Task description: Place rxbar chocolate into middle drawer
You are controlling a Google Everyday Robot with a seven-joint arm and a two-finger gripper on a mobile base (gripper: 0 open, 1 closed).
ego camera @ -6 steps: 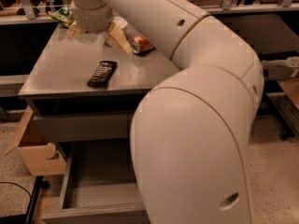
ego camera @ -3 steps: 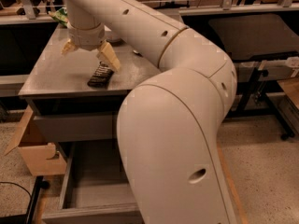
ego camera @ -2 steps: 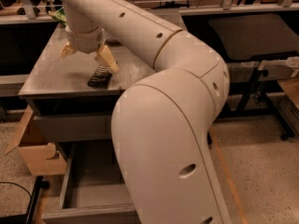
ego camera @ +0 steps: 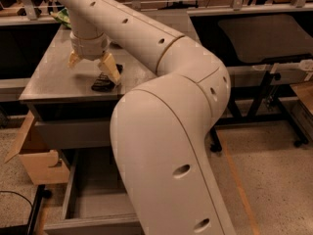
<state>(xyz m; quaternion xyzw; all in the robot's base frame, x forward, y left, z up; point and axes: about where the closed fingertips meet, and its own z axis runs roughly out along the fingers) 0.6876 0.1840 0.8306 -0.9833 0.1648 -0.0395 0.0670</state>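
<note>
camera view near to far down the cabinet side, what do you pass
drawer → rxbar → green bag; the gripper hangs open right over the rxbar, so it has no clear place in the order

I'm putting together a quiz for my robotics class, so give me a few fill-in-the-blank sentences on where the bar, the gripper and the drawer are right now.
1. The black bar lies on the ___ of the cabinet.
2. The gripper hangs over the bar with its fingers ___.
3. The drawer near the floor is pulled ___.
Missing words: top; open; out.
</note>
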